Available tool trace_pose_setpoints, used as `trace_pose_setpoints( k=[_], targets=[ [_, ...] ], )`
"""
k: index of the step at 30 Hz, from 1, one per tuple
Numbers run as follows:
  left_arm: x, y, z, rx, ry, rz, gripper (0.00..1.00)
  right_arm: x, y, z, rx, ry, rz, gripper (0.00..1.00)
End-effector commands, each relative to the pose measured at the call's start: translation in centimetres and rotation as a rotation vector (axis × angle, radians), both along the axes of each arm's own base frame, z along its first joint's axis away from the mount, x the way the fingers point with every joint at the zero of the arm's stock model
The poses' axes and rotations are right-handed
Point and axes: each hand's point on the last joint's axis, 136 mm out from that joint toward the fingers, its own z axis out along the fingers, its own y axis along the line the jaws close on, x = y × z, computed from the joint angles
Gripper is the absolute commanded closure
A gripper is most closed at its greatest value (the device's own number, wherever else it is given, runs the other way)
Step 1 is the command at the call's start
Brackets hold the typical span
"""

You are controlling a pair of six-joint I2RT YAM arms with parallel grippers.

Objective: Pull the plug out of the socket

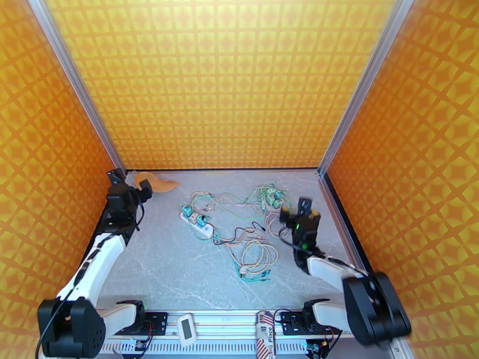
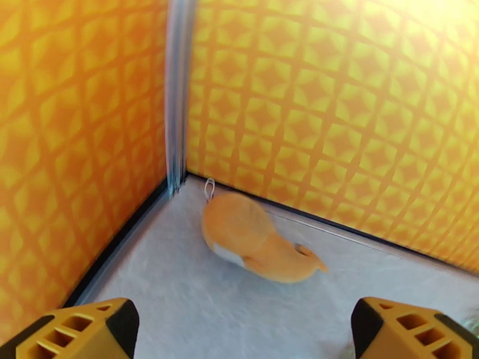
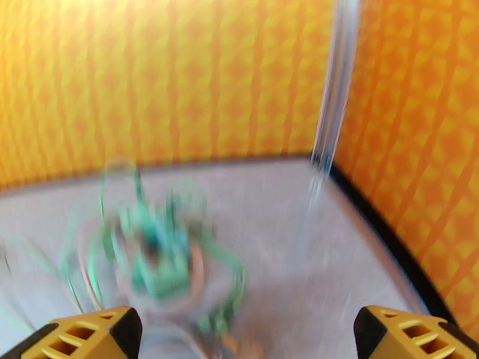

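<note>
Fingers (image 2: pixel 78 330) apart; left gripper (image 1: pixel 142 188) & right gripper (image 1: pixel 296 208) empty.
Plug (image 1: pixel 202 221), 9 o'clock of right: prob light, rigid; pinch body, pin socket (image 1: pixel 207 230).

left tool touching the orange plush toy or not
Apart. The left wrist view shows bare table between the left tool and the orange plush toy.
</note>
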Motion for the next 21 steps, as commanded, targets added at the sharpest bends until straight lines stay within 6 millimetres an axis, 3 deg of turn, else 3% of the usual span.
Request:
trace_pose_setpoints(
  k=[1,3,5,11,17,21],
  targets=[
    [-2.9,0.0,-3.7,-0.161,0.184,0.072,0.01,-1.5,-1.3,-0.4,0.112,0.153,-0.107,0.02],
    [-3.2,-1.0,-3.9,-0.203,0.213,0.026,0.01,-1.7,-0.7,0.3,0.160,0.196,-0.084,0.01],
    [-3.5,-2.3,-4.3,-0.240,0.248,-0.035,0.01,-1.4,1.7,1.0,0.167,0.220,0.069,0.02],
    [-4.6,-6.0,-7.1,-0.265,0.349,-0.157,0.01,-1.5,6.1,4.2,0.252,0.227,0.313,0.01],
    [-5.4,-10.0,-10.0,-0.268,0.433,-0.246,0.01,-1.6,10.2,3.6,0.292,0.339,0.462,0.01],
    [-5.9,-10.7,-12.1,-0.333,0.505,-0.209,0.01,-1.8,13.7,3.2,0.256,0.368,0.545,0.01]
  ],
)
